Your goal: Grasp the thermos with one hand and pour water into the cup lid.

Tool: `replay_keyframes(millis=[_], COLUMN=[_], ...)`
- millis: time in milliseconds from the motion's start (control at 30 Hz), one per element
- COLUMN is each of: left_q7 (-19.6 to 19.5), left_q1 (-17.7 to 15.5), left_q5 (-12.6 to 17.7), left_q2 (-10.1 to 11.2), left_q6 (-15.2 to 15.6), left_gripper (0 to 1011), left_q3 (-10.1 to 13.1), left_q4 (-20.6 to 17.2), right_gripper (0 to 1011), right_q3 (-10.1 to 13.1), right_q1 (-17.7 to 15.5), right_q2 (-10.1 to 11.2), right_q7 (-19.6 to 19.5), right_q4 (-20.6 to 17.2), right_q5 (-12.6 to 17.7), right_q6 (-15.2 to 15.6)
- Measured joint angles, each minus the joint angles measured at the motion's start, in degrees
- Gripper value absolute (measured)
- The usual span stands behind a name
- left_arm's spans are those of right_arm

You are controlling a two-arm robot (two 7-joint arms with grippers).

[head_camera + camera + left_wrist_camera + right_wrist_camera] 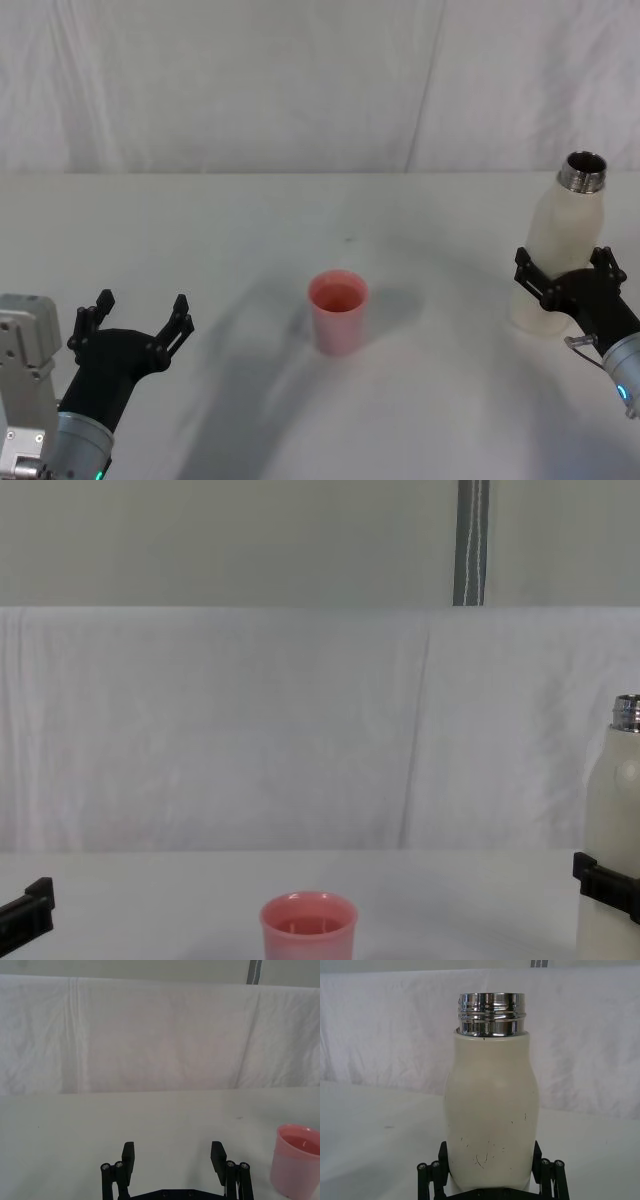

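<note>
One white bench (250,230) carried everything, backed by a creased white cloth (250,730), with a grey post (471,540) rising behind it. The thermos (560,250) stood upright at the bench's right side, neck uncapped, well apart from the cup lid (338,312) near the middle. The right gripper (568,272) had its fingers on either side of the bottle's lower body, seemingly touching, though a firm clamp could not be told. The left gripper (140,318) hovered at the near left, fingers apart and empty. The cup lid's inside looked faintly wet, but that was uncertain. By my judgement, lifting and pouring remained.
</note>
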Motion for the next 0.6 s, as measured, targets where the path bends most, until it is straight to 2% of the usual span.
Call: replay_keyframes(millis=[200,600], left_q7=[0.00,0.00], left_q1=[0.00,0.00], left_q5=[0.00,0.00], left_q2=[0.00,0.00], left_q6=[0.00,0.00], left_gripper=[1001,1001], left_q3=[0.00,0.00], left_q4=[0.00,0.00], right_gripper=[1001,1001], right_q3=[0.03,0.01], right_q1=[-0.01,-0.06], right_q2=[-0.01,-0.01], right_q7=[0.00,0.00], right_q4=[-0.01,-0.02], right_q5=[0.00,-0.01], right_q6=[0.00,0.02])
